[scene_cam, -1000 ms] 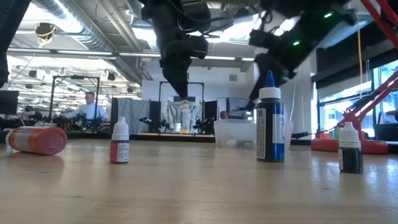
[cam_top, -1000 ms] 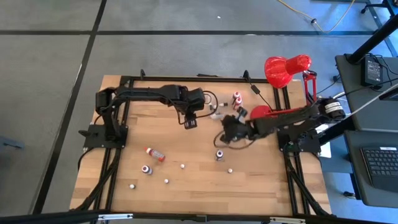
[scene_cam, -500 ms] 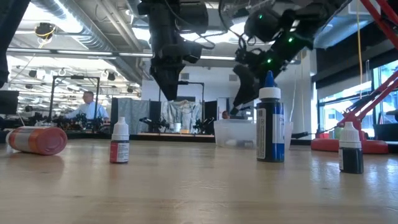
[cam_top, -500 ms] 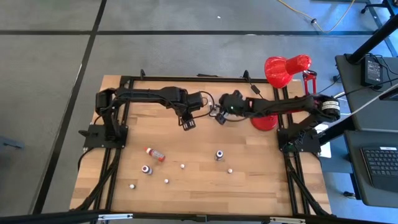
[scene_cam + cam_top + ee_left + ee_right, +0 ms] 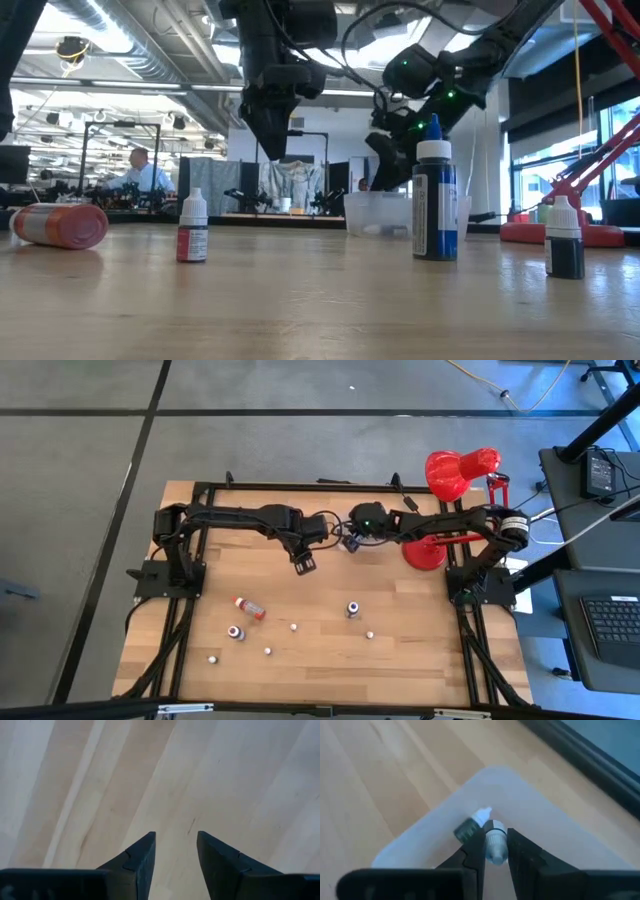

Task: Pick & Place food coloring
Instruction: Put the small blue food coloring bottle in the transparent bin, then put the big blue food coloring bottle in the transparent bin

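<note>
My right gripper (image 5: 496, 834) hangs over the clear plastic tub (image 5: 540, 840) at the table's far middle, shut on a tiny food coloring bottle with a whitish cap (image 5: 495, 844). A dark bottle with a white cap (image 5: 470, 826) lies on its side in the tub. My left gripper (image 5: 176, 840) is open over bare wood, a little left of the tub and nearer the table's middle (image 5: 303, 563). More bottles stand or lie on the near half of the table: a red one on its side (image 5: 249, 607), a blue upright one (image 5: 434, 195) and several small ones. My right gripper pinches the tiny bottle between its two fingers, with the whitish cap end (image 5: 495, 836) showing between the fingertips; the fingers hide the body. The fingers slant down from the table's right side. The bottle is lifted clear, above the tub's inside.
A red desk lamp (image 5: 460, 470) stands at the far right, its round base (image 5: 424, 552) partly under my right arm. The table's black frame rail (image 5: 580, 755) runs just beyond the tub. Bare wood lies between the tub and the scattered bottles.
My right gripper has carried its bottle from the table's middle toward the far edge and a little left, ending over the tub and slowing as it came. My left gripper has stayed nearly in place and rolled a little about its own axis.
</note>
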Robot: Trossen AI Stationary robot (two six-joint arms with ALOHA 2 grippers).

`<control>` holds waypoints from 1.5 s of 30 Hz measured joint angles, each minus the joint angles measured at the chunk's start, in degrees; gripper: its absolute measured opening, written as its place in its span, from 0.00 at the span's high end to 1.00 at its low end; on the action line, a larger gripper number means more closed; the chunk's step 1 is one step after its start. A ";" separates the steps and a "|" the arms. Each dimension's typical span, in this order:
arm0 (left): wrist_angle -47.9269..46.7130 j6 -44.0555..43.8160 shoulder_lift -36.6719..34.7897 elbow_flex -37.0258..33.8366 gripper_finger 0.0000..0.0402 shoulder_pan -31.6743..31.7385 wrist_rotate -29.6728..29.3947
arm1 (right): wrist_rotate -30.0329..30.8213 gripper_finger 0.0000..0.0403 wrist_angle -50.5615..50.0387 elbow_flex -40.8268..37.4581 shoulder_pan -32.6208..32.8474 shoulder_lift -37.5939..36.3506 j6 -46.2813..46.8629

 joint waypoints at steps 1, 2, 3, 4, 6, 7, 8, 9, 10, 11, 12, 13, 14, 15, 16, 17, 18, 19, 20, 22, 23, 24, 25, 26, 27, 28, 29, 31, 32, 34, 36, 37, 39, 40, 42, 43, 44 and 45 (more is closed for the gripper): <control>0.02 -0.38 0.00 0.00 0.65 -0.04 -0.10 | 0.00 0.83 0.45 0.04 -0.19 -0.12 -0.02; 0.02 -0.46 0.00 0.00 0.65 -0.08 -0.08 | -0.09 0.83 0.49 0.09 -0.21 -0.15 -0.01; 0.02 -0.46 0.00 0.00 0.65 -0.19 -0.06 | -0.35 0.83 0.33 0.09 -0.21 -0.13 0.05; 0.02 -0.54 0.00 0.00 0.65 -0.31 -0.05 | -0.41 0.83 0.18 0.09 -0.19 -0.10 0.09; 0.02 -0.56 0.00 0.00 0.65 -0.46 -0.03 | -0.47 0.83 0.43 0.09 -0.17 -0.10 0.04; 0.02 -0.57 0.00 0.00 0.65 -0.46 -0.02 | -0.46 0.83 0.45 0.09 -0.19 -0.10 0.02; 0.02 -0.57 0.00 0.00 0.65 -0.48 -0.02 | -0.46 0.83 0.44 0.09 -0.19 -0.10 0.02; 0.02 -0.59 0.00 0.00 0.65 -0.50 -0.04 | -0.46 0.83 0.46 0.09 -0.19 -0.10 0.06; 0.04 -0.59 0.00 0.00 0.65 -0.48 -0.04 | -0.46 0.83 0.53 0.09 -0.19 -0.10 0.11; 0.04 -0.59 0.00 0.00 0.65 -0.48 -0.06 | -0.46 0.82 0.56 0.09 -0.19 -0.10 0.05; 0.04 -0.59 0.00 0.00 0.65 -0.48 -0.04 | -0.48 0.82 0.55 0.09 -0.19 -0.10 0.02; 0.04 -0.59 0.00 0.00 0.65 -0.48 -0.04 | -0.64 0.81 0.56 0.09 -0.19 -0.10 0.04; 0.04 -0.59 0.00 0.00 0.65 -0.48 -0.04 | -1.15 0.80 0.58 0.09 -0.19 -0.10 0.10; 0.04 -0.57 0.00 0.00 0.65 -0.48 -0.04 | -1.36 0.79 0.58 0.09 -0.19 -0.10 0.13; 0.04 -0.57 0.00 0.00 0.65 -0.48 -0.04 | -1.38 0.78 0.57 0.09 -0.18 -0.10 0.12; 0.04 -0.57 0.00 0.00 0.65 -0.48 -0.04 | -1.42 0.76 0.59 0.09 -0.17 -0.10 0.07; 0.06 -0.57 0.00 0.00 0.65 -0.48 -0.04 | -1.46 0.75 0.61 0.09 -0.17 -0.10 0.07; 0.06 -0.57 0.00 0.00 0.65 -0.48 -0.04 | -1.46 0.74 0.60 0.09 -0.17 -0.10 0.12; 0.06 -0.57 0.00 0.00 0.65 -0.48 -0.02 | -1.46 0.73 0.59 0.09 -0.17 -0.10 0.17; 0.06 -0.55 0.00 0.00 0.65 -0.48 -0.03 | -1.46 0.70 0.61 0.09 -0.17 -0.10 0.12; 0.06 -0.55 0.00 0.00 0.65 -0.48 -0.04 | -1.46 0.69 0.61 0.09 -0.17 -0.10 0.07; 0.06 -0.53 0.00 0.00 0.65 -0.48 -0.04 | -1.46 0.69 0.61 0.09 -0.17 -0.10 0.09; 0.06 -0.51 0.00 0.00 0.65 -0.48 -0.03 | -1.46 0.68 0.61 0.09 -0.17 -0.10 0.07; 0.06 -0.51 0.00 0.00 0.65 -0.48 -0.04 | -1.46 0.67 0.61 0.09 -0.17 -0.12 0.04; 0.06 -0.46 0.00 0.00 0.65 -0.48 -0.04 | -1.75 0.67 0.49 0.07 -0.17 -0.42 0.03; 0.06 -0.40 0.00 0.00 0.65 -0.48 -0.04 | -3.04 0.67 0.19 0.04 -0.17 -1.04 -0.22; 0.06 -0.36 0.00 0.00 0.65 -0.48 -0.04 | -5.04 0.67 0.29 0.04 -0.13 -1.90 -1.30; 0.06 0.38 0.00 0.00 0.65 -0.48 -0.02 | -10.03 0.67 0.31 0.04 0.39 -3.97 -4.75; 0.07 1.01 0.00 0.00 0.65 -0.48 -0.02 | -12.36 0.67 0.34 0.06 0.87 -5.00 -6.26; 0.06 2.22 0.00 0.00 0.65 -0.48 0.00 | -16.58 0.66 -0.73 0.06 1.89 -7.26 -7.82; 0.06 3.29 0.00 0.00 0.65 -0.48 0.00 | -19.45 0.66 -1.24 0.12 2.93 -9.03 -7.64; 0.02 3.77 0.00 0.00 0.65 -0.48 0.00 | -20.92 0.66 -2.21 0.13 3.46 -9.87 -7.74; -0.02 5.18 0.00 0.00 0.65 -0.48 0.00 | -25.56 0.66 -3.44 0.11 4.85 -11.40 -10.40; -0.10 5.91 0.00 0.00 0.65 -0.48 0.00 | -28.42 0.66 -3.92 0.11 5.81 -12.14 -12.22; -0.11 6.82 0.00 0.00 0.65 -0.40 0.01 | -33.78 0.66 -4.40 0.11 7.85 -13.54 -13.55; -0.08 7.29 0.00 0.00 0.65 -0.38 0.00 | -35.73 0.66 -5.30 0.11 8.87 -14.21 -13.50; 0.00 7.67 0.00 0.00 0.65 -0.35 0.00 | -36.73 0.66 -6.19 0.11 9.86 -14.91 -13.37; 0.09 8.02 0.00 0.00 0.65 -0.35 -0.02 | -36.81 0.66 -7.44 0.11 10.81 -15.70 -13.02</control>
